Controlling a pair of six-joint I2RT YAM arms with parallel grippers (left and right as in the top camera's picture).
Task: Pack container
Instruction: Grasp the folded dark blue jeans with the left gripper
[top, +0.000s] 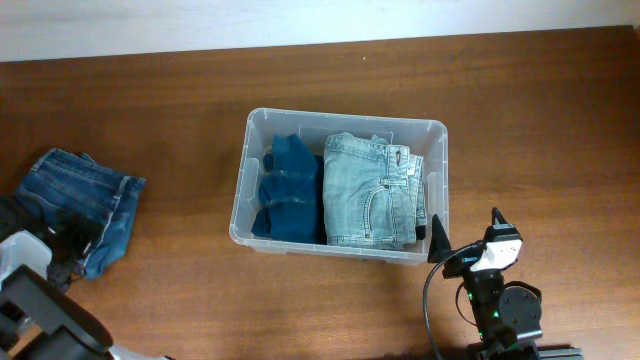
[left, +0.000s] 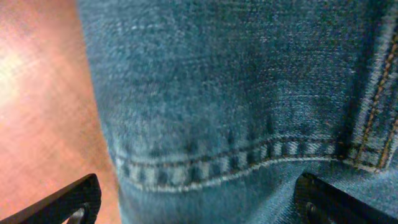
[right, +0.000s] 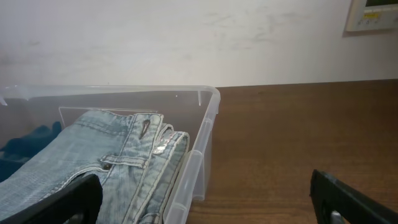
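Left of the container, dark jeans lie beneath the wide-spread left gripper; the right gripper gapes empty beside its near-right corner.

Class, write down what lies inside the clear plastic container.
Folded light-blue jeans and a dark blue garment lie side by side inside the container. They cover its floor, so anything beneath is hidden.

The container sits at the middle of the table. In it, a garment lies left of jeans. A second pair lies by the left edge.
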